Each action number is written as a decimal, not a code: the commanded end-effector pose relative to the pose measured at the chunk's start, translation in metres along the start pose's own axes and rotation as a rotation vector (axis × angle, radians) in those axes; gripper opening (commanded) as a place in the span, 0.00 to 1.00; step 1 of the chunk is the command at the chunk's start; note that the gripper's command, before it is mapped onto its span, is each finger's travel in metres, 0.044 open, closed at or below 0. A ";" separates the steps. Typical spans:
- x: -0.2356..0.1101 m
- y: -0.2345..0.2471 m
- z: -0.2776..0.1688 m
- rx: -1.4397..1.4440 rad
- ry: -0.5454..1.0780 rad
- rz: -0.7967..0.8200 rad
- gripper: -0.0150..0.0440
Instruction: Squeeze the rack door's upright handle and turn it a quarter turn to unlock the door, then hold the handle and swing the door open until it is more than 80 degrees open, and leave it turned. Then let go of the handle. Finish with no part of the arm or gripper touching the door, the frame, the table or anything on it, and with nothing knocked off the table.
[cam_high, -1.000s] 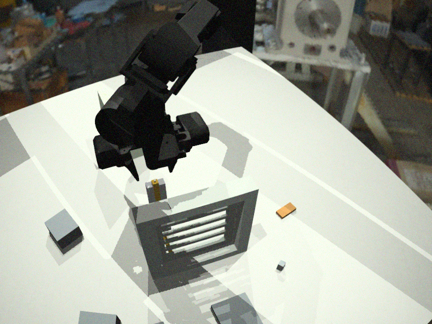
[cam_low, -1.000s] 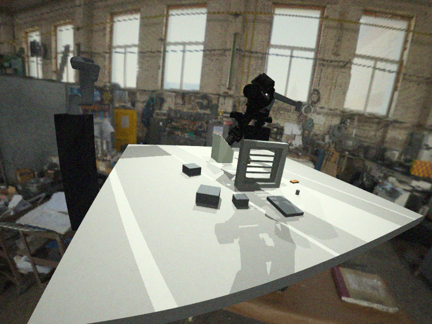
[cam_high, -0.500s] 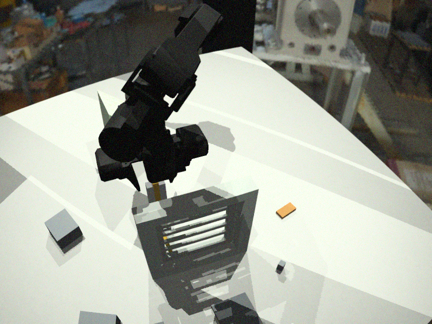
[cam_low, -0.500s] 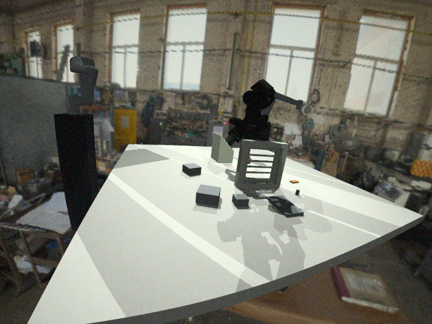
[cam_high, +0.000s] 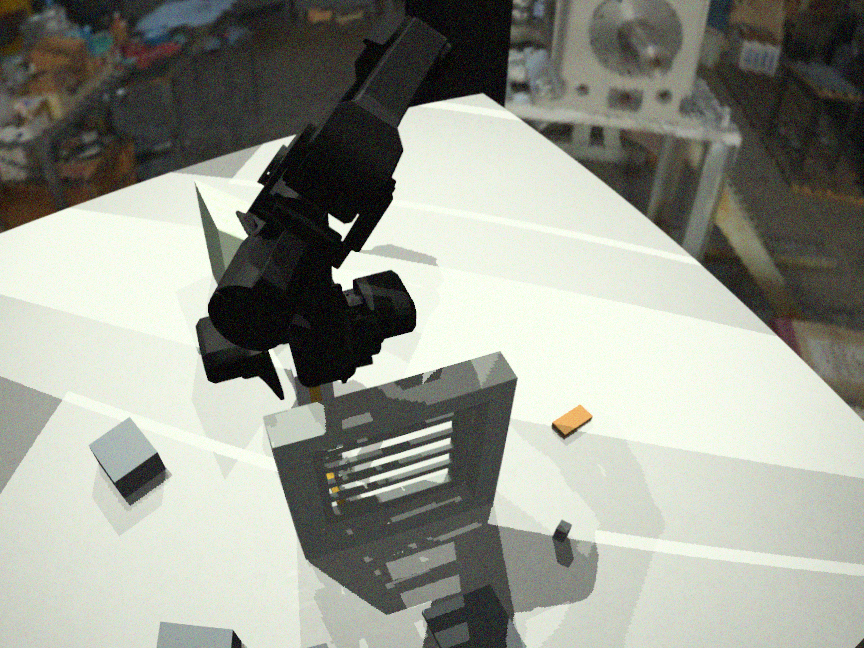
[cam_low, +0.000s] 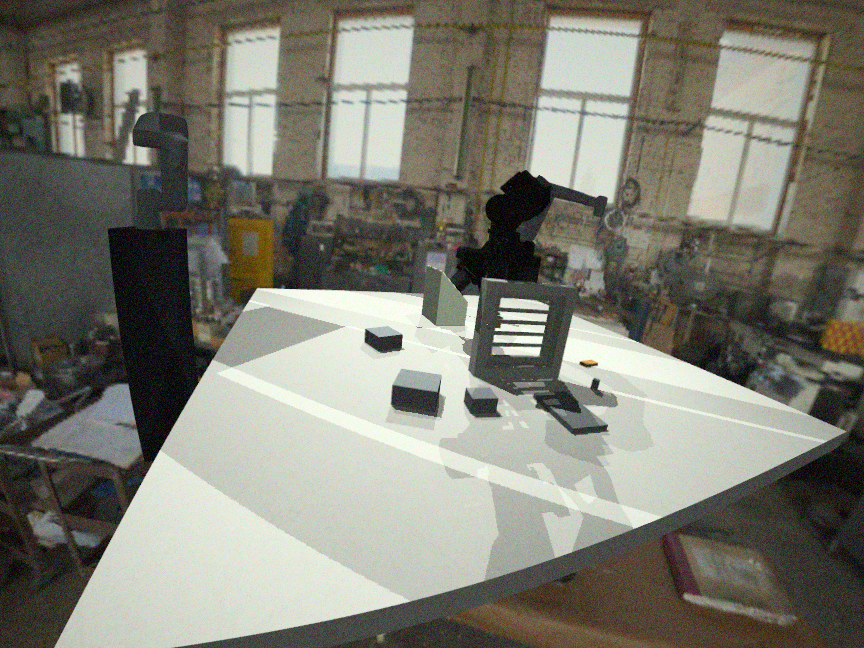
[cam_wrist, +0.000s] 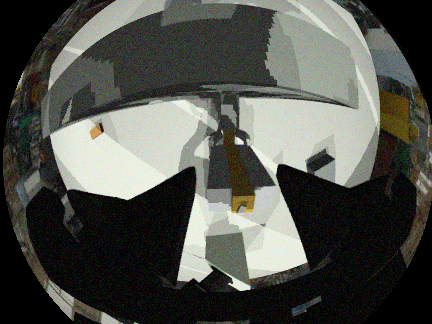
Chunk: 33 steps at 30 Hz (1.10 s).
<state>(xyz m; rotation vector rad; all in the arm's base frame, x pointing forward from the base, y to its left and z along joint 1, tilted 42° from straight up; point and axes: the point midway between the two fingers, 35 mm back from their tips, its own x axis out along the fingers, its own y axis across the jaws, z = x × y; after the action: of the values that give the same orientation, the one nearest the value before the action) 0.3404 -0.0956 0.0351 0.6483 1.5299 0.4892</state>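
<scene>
The grey door frame (cam_high: 481, 380) (cam_low: 481, 334) stands upright on the table. The slatted door (cam_low: 523, 322) appears closed in it. The upright handle (cam_high: 315, 394) (cam_wrist: 220, 172), a grey block with a yellow stripe, is on the arm's side, near the frame's left end in the top view. My gripper (cam_high: 305, 392) (cam_wrist: 238, 172) is open and points down over the handle. In the wrist view the handle shows between the two fingertips, with a gap on each side. One fingertip is hidden in the top view, and the frame hides part of the handle.
A pale green panel (cam_high: 218, 251) (cam_low: 439, 303) (cam_wrist: 227, 250) stands behind the gripper. A grey block (cam_high: 127, 446) (cam_low: 383, 338) (cam_wrist: 320, 161) lies left of the frame. An orange block (cam_high: 572, 419) (cam_low: 589, 362) (cam_wrist: 95, 131) and a tiny block (cam_high: 562, 530) lie right. A dark slab (cam_low: 579, 418) lies in front of the frame.
</scene>
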 end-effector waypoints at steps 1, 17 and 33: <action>0.006 0.001 0.000 0.002 -0.007 0.003 0.74; 0.016 0.002 -0.001 0.002 -0.007 0.004 0.41; 0.016 0.002 -0.001 0.010 -0.007 0.004 0.28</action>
<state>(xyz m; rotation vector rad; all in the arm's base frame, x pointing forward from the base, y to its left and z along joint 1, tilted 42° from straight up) 0.3389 -0.0834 0.0238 0.6528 1.5264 0.4901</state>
